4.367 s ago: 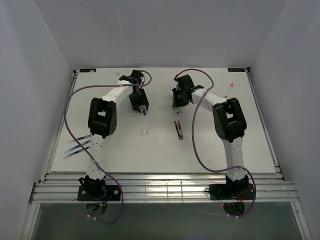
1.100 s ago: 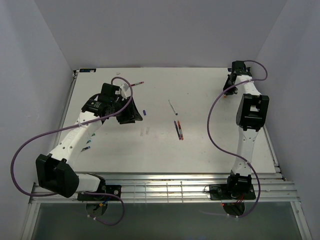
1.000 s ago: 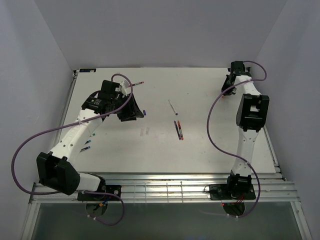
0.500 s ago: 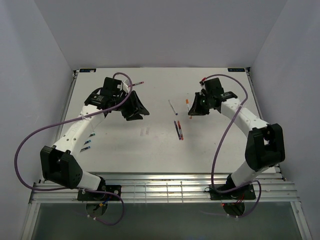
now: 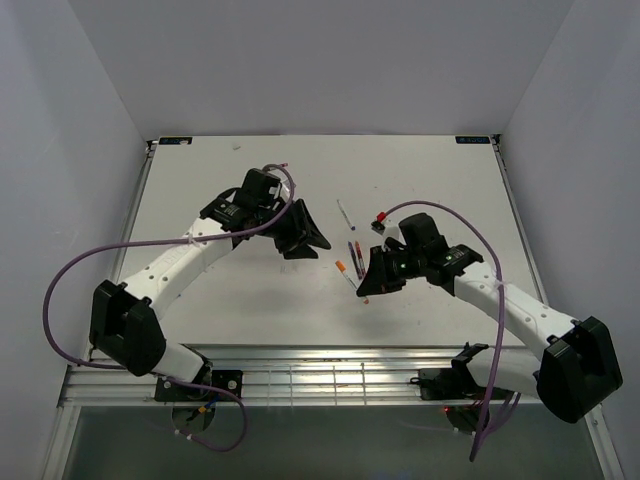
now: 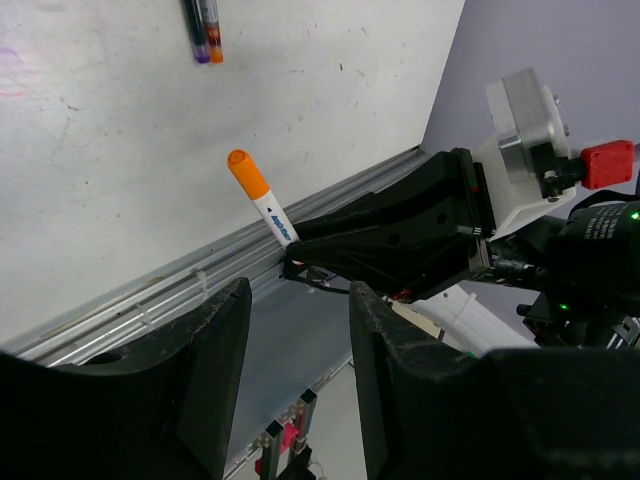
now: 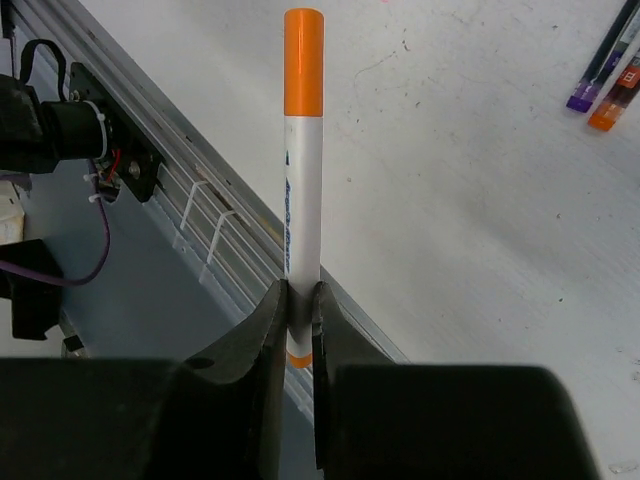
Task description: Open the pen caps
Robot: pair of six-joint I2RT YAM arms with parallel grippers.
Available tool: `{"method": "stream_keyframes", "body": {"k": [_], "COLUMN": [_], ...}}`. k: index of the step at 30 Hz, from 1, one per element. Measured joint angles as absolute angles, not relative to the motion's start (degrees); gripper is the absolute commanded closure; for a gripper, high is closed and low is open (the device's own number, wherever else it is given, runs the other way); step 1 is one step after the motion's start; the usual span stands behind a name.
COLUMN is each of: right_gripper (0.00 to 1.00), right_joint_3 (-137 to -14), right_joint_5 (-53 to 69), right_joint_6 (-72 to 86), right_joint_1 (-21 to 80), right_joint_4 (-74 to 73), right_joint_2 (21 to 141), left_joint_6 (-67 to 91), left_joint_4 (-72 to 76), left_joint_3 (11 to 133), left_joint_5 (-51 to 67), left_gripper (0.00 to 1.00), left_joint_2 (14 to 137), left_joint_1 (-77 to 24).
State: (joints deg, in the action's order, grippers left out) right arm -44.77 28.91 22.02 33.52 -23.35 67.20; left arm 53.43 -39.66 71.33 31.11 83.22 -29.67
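My right gripper (image 7: 300, 300) is shut on the lower end of a white pen (image 7: 303, 200), which sticks straight out with its orange cap (image 7: 303, 60) on. In the top view this gripper (image 5: 365, 275) hangs over the table's near middle, and the orange cap (image 5: 340, 266) points left. My left gripper (image 5: 305, 240) stands open and empty just to the upper left of it. In the left wrist view the orange cap (image 6: 243, 170) lies ahead of my left gripper (image 6: 300, 380), well apart. Two dark pens (image 5: 352, 250) lie between the arms; one has a purple end, the other an orange one.
A thin white pen barrel (image 5: 343, 212) lies farther back on the table. The two dark pens' purple and orange ends (image 7: 598, 100) show at the right wrist view's top right. The table's near metal rail (image 5: 330, 365) runs just below the right gripper.
The right arm has swung from the far right corner to the near middle with the orange-capped pen in its grip. The left gripper has moved right toward the centre, staying open.
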Motion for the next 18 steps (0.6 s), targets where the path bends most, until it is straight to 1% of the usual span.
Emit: {"method": "stream_keyframes", "body": {"k": [8, 12, 18], "right_gripper": [0.92, 0.92, 0.92], "right_joint_3": [-44.36, -44.36, -44.36], "right_joint_5": [31.31, 32.23, 32.38], "right_joint_6": [22.09, 22.55, 23.66], "right_joint_1": [33.89, 34.28, 35.11], "right_joint_4": [-22.63, -22.09, -22.06], "right_joint_2": [64.58, 63.99, 62.52], "left_joint_6": [56.73, 57.32, 57.6], "left_joint_4": [-37.26, -37.17, -36.95], "left_joint_3": [69.71, 69.71, 69.71], "left_joint_5": [29.65, 28.36, 27.38], "left_gripper": [0.46, 0.44, 0.43], "left_joint_2": [85.01, 87.07, 88.05], "left_joint_1": [-34.3, -36.77, -38.57]}}
